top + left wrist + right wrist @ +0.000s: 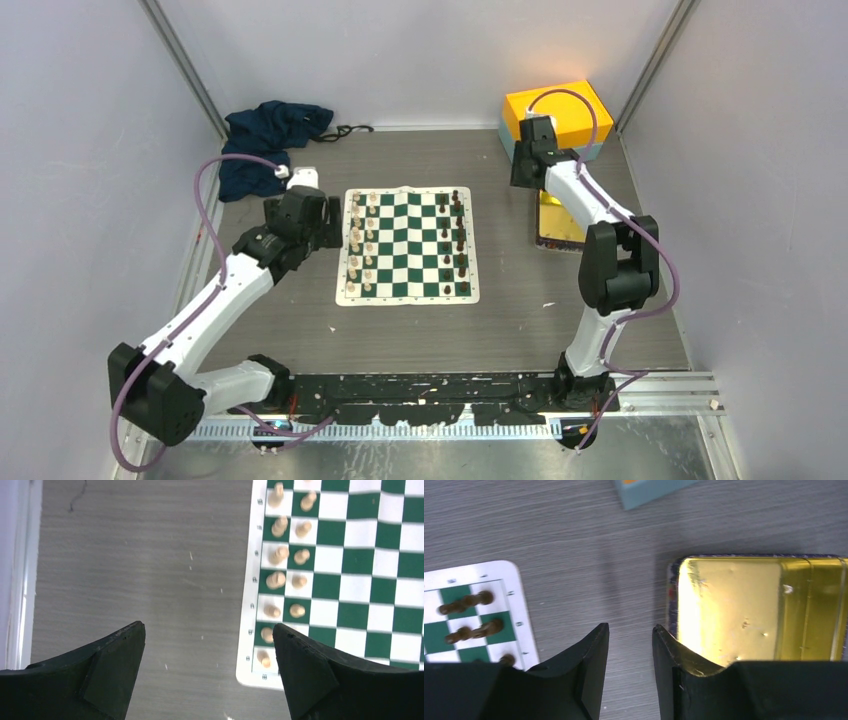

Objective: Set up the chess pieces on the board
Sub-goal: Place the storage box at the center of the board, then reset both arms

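1. Table [420, 335]: grey wood-grain top. Both arm bases sit along btm of top view.
2. Left gripper [207, 626]: mid-left of top view. Jaws spread wide, nothing between them. Hangs over bare table just beside the board's left border.
3. Board [410, 297]: green/white checks w/ cream border, lying flat at ctr of top view, between the two arms.
4. Cream pieces [360, 240]: upright, two columns down the board's left side. Seen at upper right of left wrist view.
5. Dark pieces [455, 235]: upright, two columns down the board's right side. A few show at lower left of right wrist view.
6. Gold tray [744, 610]: shiny, right of the board and apart from it. Partly hidden under right arm in top view.
7. Right gripper [629, 630]: upper right of top view. Jaws parted w/ a narrow gap, holding nothing. Over the bare strip between board corner and tray.
8. Orange and teal box [560, 110]: far right corner, by the back wall.
9. Dark blue cloth [265, 140]: bunched up, far left corner.
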`<act>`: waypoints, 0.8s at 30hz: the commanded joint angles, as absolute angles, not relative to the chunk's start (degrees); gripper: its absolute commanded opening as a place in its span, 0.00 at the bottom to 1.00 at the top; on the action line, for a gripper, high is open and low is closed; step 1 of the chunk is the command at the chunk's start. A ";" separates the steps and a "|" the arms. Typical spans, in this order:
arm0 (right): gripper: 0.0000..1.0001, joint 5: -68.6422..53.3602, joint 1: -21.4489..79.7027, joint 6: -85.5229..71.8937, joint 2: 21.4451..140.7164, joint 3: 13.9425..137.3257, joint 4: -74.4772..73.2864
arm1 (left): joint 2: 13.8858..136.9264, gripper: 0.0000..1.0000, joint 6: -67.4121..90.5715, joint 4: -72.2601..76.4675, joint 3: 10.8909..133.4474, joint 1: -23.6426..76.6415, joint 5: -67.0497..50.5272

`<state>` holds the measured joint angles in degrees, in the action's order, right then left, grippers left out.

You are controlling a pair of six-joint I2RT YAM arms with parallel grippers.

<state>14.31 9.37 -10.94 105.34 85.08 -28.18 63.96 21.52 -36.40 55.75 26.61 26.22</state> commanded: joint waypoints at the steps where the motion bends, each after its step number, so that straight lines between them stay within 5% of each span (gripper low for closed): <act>1: 0.44 13.18 12.48 -11.97 101.69 87.36 -24.85 | 67.74 1.00 17.71 -24.78 58.77 24.30 30.66; 24: 0.54 22.73 19.67 -14.05 93.97 73.45 -15.28 | 83.84 1.00 12.83 0.95 54.16 16.30 22.88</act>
<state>18.79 19.09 -12.78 100.14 75.70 -21.58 82.81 14.48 -8.23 55.57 17.47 24.34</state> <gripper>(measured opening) 0.531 0.995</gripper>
